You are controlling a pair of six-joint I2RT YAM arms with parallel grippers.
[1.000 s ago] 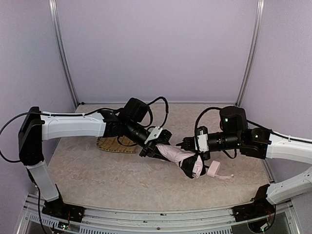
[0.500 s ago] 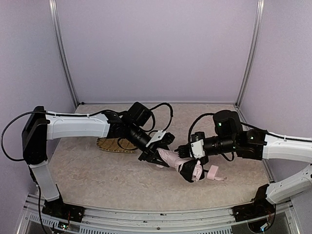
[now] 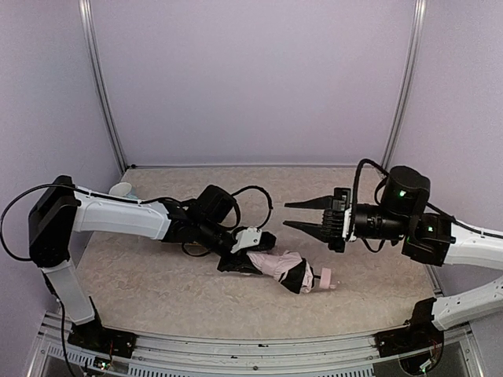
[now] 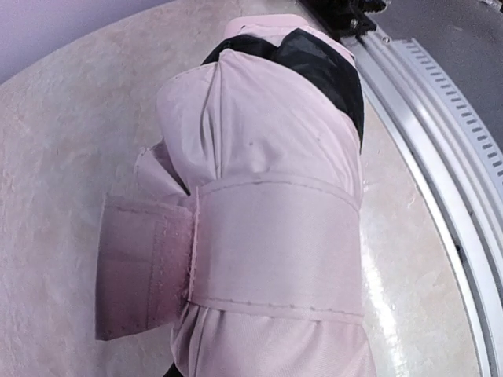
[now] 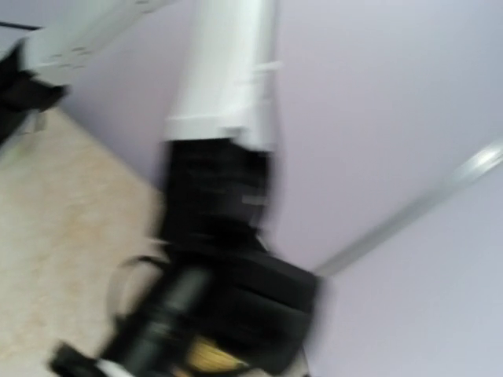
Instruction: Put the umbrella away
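Left gripper [image 3: 240, 261]: reaches low across the table [image 3: 157, 290] toward the centre. Its jaws are pressed together on the left end of the umbrella [image 3: 277, 267]. In the top view the black fingers overlap that end of the pink fabric. In the left wrist view the fingers themselves are hidden behind the fabric.

Umbrella: folded, lying low over the table surface, front of centre, just ahead of the left gripper. It extends from that gripper toward the right and slightly toward the near edge. The pale pink handle [image 3: 324, 278] forms the free right end. Black lining shows among the pink folds near the handle.

Left wrist view: the umbrella [image 4: 275, 196] fills the frame, rising from the bottom centre. A pink strap [image 4: 275, 243] is wrapped across the bundle, with its tab lying on the left side. Black lining shows at the far tip. The metal rail [image 4: 440, 118] at the table edge runs along the right.

Right gripper [image 3: 301, 214]: raised off the table, pointing left, jaws spread wide and holding nothing. It is apart from the umbrella, which lies below it and nearer the front edge.

Right wrist view: blurred. It shows a white and black arm [image 5: 228, 71] against the purple wall.
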